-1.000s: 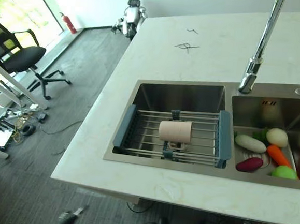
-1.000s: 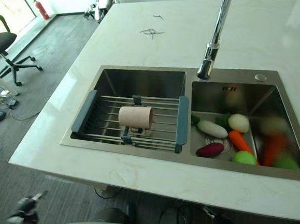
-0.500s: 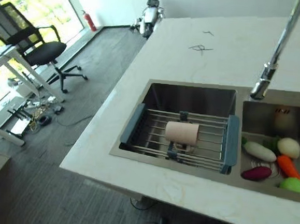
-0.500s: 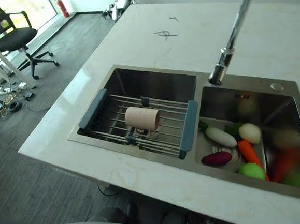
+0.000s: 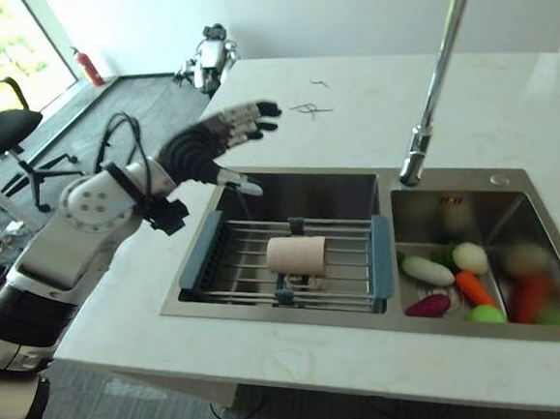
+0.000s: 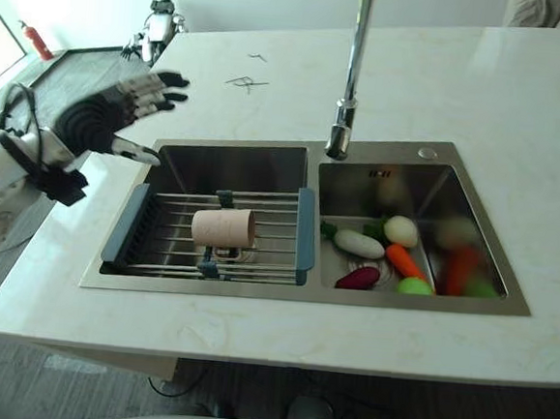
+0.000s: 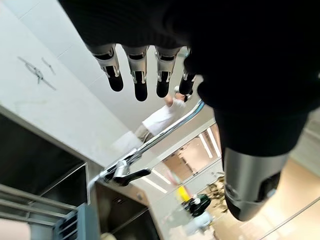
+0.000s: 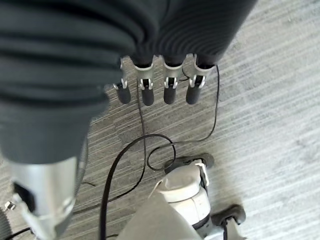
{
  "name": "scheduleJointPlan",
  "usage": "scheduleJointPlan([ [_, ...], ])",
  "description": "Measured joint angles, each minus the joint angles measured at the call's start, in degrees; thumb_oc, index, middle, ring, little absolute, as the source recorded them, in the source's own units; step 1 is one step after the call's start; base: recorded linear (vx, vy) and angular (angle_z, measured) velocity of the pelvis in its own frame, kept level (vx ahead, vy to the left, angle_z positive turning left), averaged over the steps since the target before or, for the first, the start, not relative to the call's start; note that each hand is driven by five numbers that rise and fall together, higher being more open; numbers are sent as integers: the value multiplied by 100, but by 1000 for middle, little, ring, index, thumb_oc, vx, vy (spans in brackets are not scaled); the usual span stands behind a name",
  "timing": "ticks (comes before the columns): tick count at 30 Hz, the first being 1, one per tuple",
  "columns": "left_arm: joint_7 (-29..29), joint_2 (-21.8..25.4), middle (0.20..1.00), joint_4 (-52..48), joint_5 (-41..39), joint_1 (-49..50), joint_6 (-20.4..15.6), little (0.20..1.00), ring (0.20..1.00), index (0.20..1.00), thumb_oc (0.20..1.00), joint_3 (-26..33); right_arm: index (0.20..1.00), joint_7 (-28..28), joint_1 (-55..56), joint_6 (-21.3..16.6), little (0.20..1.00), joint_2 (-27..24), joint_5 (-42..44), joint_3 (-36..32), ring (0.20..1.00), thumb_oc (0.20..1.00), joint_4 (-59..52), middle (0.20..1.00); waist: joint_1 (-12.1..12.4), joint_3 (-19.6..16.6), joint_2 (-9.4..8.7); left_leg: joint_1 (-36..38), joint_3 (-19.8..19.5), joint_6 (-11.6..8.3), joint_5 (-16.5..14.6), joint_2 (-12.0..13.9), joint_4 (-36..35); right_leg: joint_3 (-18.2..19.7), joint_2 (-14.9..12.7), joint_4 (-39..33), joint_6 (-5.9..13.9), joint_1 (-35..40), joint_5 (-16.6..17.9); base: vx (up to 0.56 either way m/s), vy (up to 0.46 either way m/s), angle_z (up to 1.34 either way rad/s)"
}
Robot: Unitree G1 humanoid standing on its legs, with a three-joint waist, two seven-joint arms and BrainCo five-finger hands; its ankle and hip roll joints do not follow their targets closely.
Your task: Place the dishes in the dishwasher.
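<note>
A beige cup (image 5: 296, 254) lies on its side on a wire drain rack (image 5: 202, 250) with blue ends, set across the left basin of a steel sink (image 5: 281, 314). My left hand (image 5: 199, 148) is raised above the counter at the sink's far left corner. It is open, its fingers (image 7: 136, 75) spread and straight, holding nothing, up and to the left of the cup. My right hand (image 8: 155, 82) hangs over the grey carpet, fingers straight, nothing in it.
A tall faucet (image 5: 433, 86) rises behind the sink's divider. The right basin holds several toy vegetables (image 5: 464, 277). The pale counter (image 5: 520, 112) stretches back and right. On the floor to the left are an office chair (image 5: 0, 129) and a small robot figure (image 5: 210, 54).
The camera has shifted, so the sink sits further left in view. My left arm has come up into view beside the sink with its hand open. The cup stays on the rack.
</note>
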Motion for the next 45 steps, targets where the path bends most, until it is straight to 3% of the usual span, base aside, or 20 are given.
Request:
scheduleJointPlan([
  [4,-297,-1,1000,195,407,-72,68,1000,1000,1000,1000,-396,1000,-10,41,103,1000,-4,173,-6,1000,1000,50,1000,-50,57,157,-62,44,13,17,-23,-3,62,-15,24,10,-98,51,-42,11,-7],
  [8,-576,0,1000,235,682,-79,143,1000,1000,1000,1000,-792,1000,6,-16,82,1000,-46,411,-4,1000,1000,95,1000,-42,119,216,-48,79,32,31,-58,-80,101,-40,23,1,-109,89,-52,21,-1],
  [16,-1077,5,1000,188,1121,-110,176,1000,1000,1000,1000,-1035,1000,28,-150,84,1000,-90,610,-14,1000,1000,-3,1000,-46,306,268,-62,144,43,38,-102,-158,168,-72,21,18,-190,120,-43,11,-4],
  [39,-478,4,1000,418,2019,-229,-46,1000,1000,1000,1000,-1075,1000,-36,-211,74,1000,-90,802,-15,1000,1000,-131,1000,-147,587,69,-162,157,48,40,-130,-182,184,-92,4,41,-304,107,-8,-1,0],
  [45,-457,4,1000,417,2021,-413,-46,1000,1000,1000,1000,-1149,1000,-30,-378,74,1000,-96,843,-4,1000,1000,-158,1000,-193,730,126,-282,250,55,46,-117,-169,259,-72,29,40,-479,146,-11,-11,-7],
])
